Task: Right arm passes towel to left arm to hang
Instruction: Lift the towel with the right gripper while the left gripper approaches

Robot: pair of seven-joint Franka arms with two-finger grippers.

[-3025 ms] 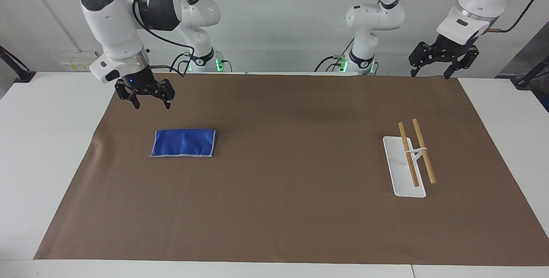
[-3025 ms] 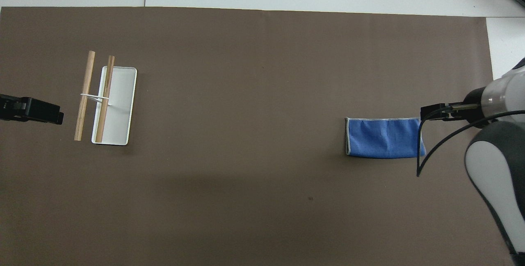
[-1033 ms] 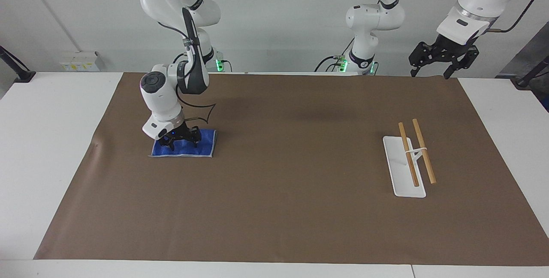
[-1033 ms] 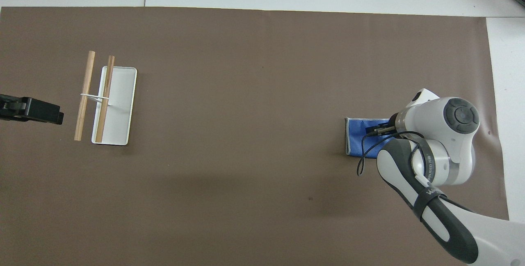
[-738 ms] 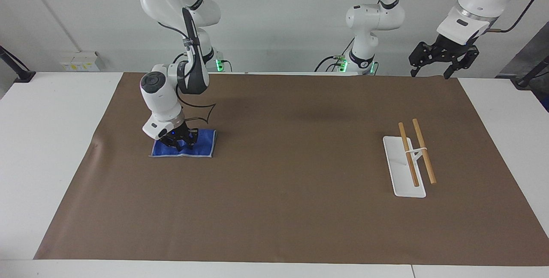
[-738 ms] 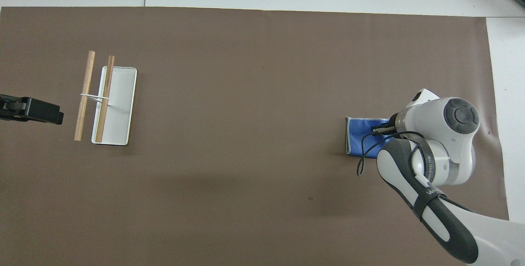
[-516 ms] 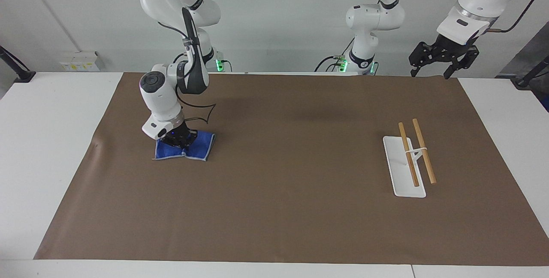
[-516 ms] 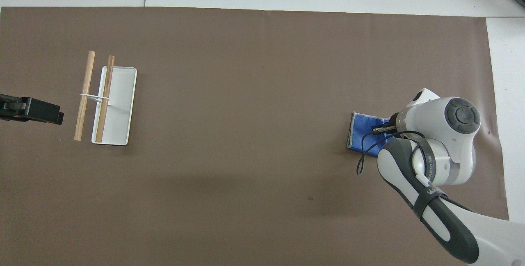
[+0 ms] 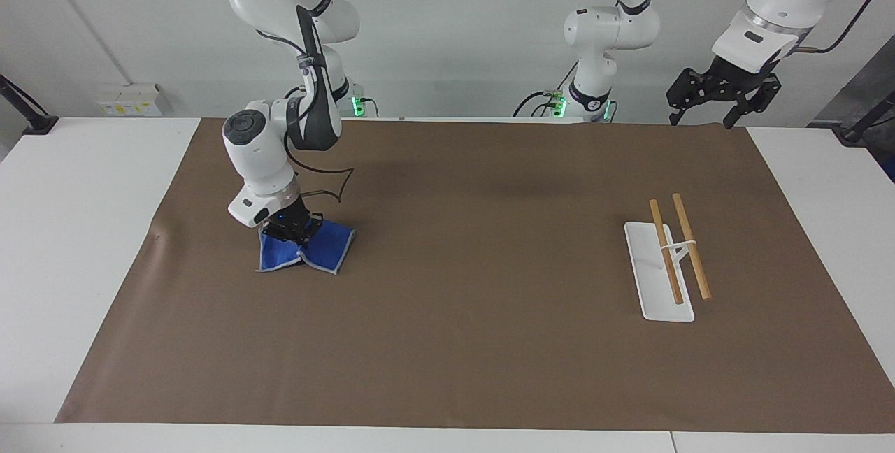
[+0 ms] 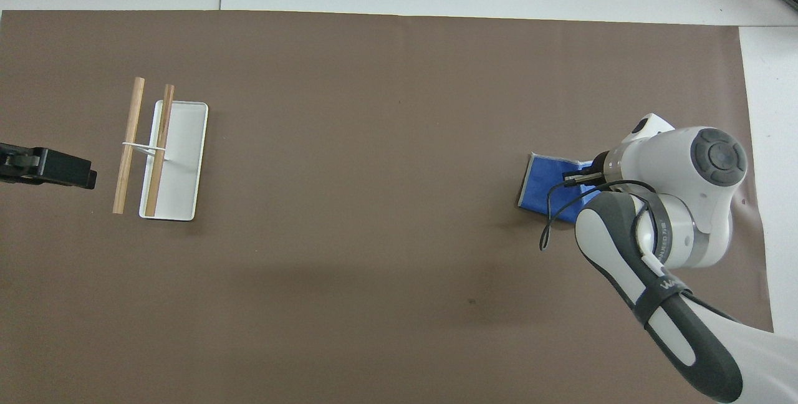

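Observation:
The blue towel [image 9: 318, 252] hangs bunched from my right gripper [image 9: 294, 233], which is shut on its middle and holds it just above the brown mat, its lower corners at or near the mat. In the overhead view the towel [image 10: 547, 187] shows partly under the right arm, and the right gripper [image 10: 576, 177] is mostly hidden by the wrist. My left gripper [image 9: 720, 93] waits raised over the mat's edge at the left arm's end; it also shows in the overhead view [image 10: 47, 167].
A white-based rack [image 9: 661, 278] with two wooden rods [image 9: 691, 245] stands on the brown mat [image 9: 475, 313] toward the left arm's end; it also shows in the overhead view [image 10: 177, 158]. A black cable loops beside the right wrist.
The right gripper came down onto the flat towel, closed on its middle and has lifted it, so the cloth has bunched and folded downward. The left arm has not moved.

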